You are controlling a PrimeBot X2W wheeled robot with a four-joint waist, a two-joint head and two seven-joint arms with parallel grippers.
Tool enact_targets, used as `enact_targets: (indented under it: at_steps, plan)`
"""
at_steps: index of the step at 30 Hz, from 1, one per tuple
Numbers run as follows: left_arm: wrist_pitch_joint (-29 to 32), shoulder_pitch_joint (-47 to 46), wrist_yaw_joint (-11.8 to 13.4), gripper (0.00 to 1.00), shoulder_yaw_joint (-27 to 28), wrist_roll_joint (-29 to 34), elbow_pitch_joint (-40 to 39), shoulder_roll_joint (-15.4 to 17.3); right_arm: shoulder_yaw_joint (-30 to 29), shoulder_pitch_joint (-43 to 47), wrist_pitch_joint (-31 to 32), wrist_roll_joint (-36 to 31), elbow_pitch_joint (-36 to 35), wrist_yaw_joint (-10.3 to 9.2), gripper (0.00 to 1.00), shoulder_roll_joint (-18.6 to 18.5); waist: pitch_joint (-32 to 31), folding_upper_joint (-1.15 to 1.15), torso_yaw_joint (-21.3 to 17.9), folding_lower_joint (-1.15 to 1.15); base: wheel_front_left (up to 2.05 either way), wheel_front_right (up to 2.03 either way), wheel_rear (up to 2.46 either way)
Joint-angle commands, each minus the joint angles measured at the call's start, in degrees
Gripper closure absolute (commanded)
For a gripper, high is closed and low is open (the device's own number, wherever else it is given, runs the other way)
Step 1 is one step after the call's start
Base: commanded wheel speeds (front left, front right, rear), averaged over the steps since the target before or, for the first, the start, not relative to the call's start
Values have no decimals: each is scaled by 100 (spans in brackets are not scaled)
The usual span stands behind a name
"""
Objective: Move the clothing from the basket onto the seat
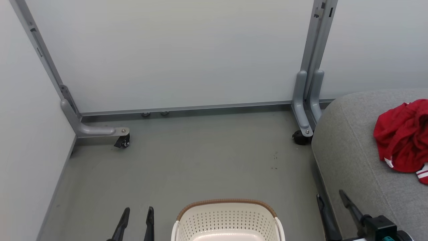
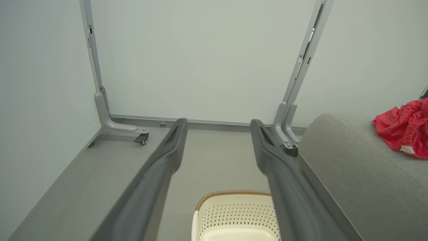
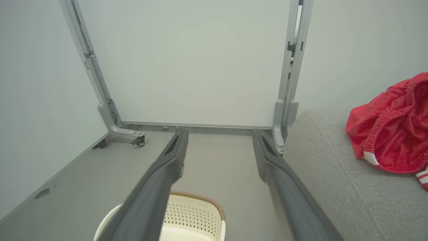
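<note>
Since the basket (image 1: 227,217) is cut off at the near edge, its floor is hidden; clothing (image 1: 403,137) is heaped on the seat (image 1: 351,157), right. The left gripper (image 1: 138,209) and right gripper (image 1: 330,194) are held forward, parted, empty.

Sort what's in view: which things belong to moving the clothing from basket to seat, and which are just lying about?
Belongs to the job: basket; grey seat; red clothing, lying on that seat.
Just there: white partition panels; caster wheel; floor.
</note>
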Motion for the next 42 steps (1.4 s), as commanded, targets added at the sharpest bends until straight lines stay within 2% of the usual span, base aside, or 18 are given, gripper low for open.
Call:
enact_targets:
  at_steps: [1,4,6,8,17,42]
  plan:
    - [0,4,0,100,-9,0,56,-2,3,13,1,0,47,0,100,9,0,0,0,1,0,0,0]
    - [6,6,-1,100,-13,-24,209,-1,12,62,7,26,192,1,100,35,1,0,0,1,0,0,0]
    - [130,-126,-19,100,65,-607,344,25,-19,-14,143,648,323,1,100,22,36,0,-8,1,0,0,0]
    - [199,-208,-33,100,109,-920,371,39,-40,-84,213,983,343,0,100,8,56,0,-11,1,0,0,0]
    - [405,-449,-78,100,241,-1835,458,76,-107,-283,422,1961,402,0,100,-29,117,0,-24,1,0,0,0]
    - [900,-978,-173,100,580,-3888,605,134,-293,-730,929,4161,531,-3,100,-88,287,0,-57,1,0,0,0]
